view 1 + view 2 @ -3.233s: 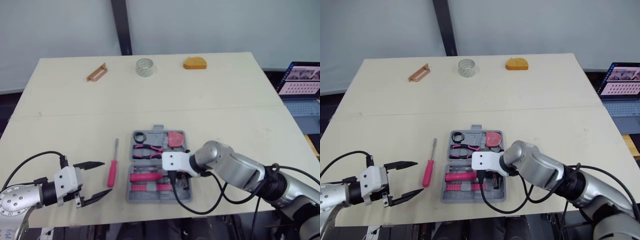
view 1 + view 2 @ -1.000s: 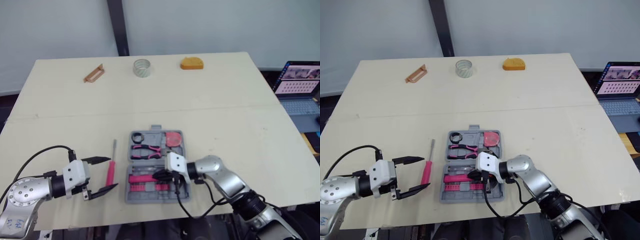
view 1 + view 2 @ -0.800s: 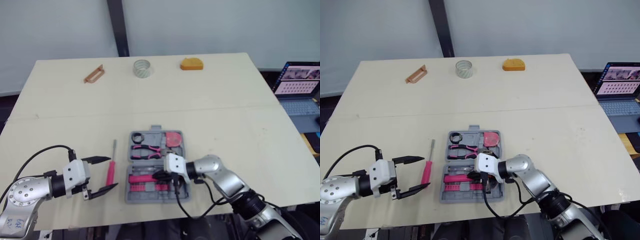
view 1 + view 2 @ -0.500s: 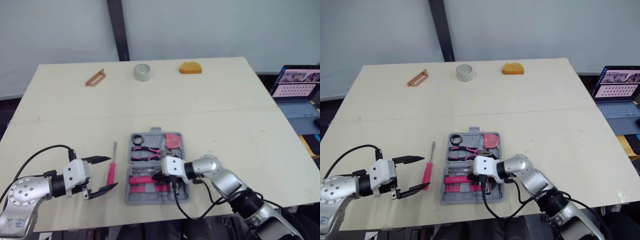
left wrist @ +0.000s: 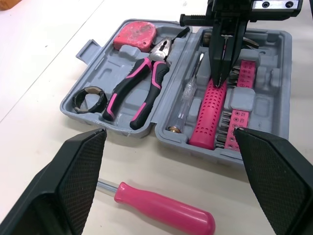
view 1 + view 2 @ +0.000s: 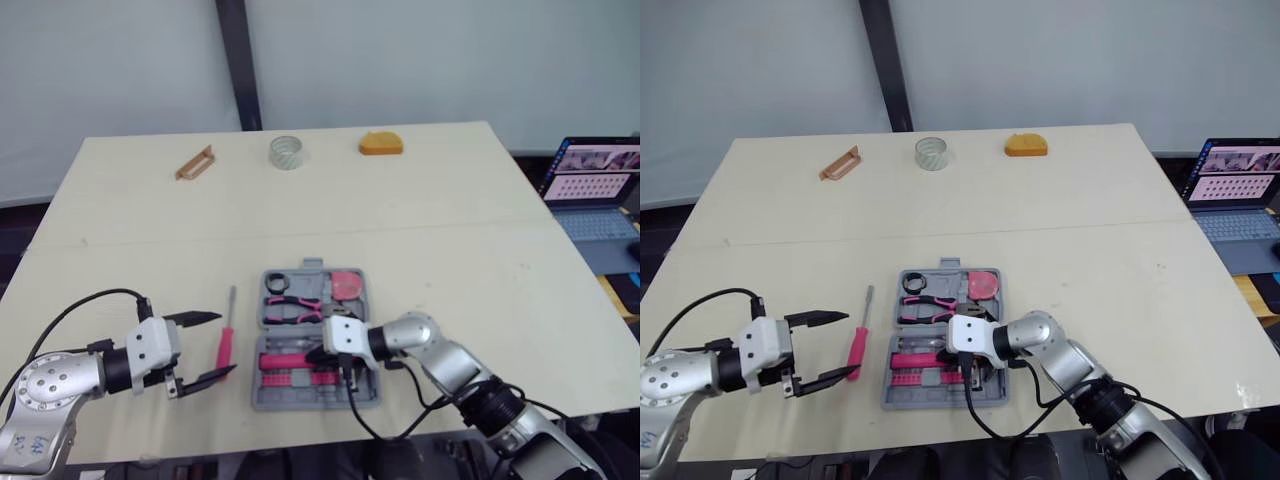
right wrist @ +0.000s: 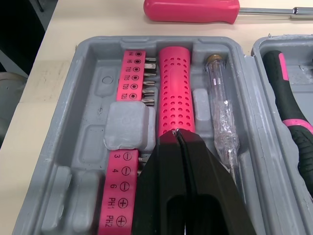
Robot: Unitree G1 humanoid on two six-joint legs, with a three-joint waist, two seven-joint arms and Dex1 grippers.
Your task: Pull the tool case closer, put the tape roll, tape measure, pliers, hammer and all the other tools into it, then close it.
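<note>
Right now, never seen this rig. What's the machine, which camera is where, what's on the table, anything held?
It is a two-armed humanoid robot. The two wide pictures come from its head, looking down over a table. The two close ones come from cameras on its wrists. The left end effector is open, pointing at a pink screwdriver lying on the table. The right end effector is shut, its tips at a pink perforated handle inside the open grey tool case, which also holds pliers, a tape measure and a black tape roll. At the far edge lie a wooden piece, a clear tape roll and an orange object. Nothing is held.
</note>
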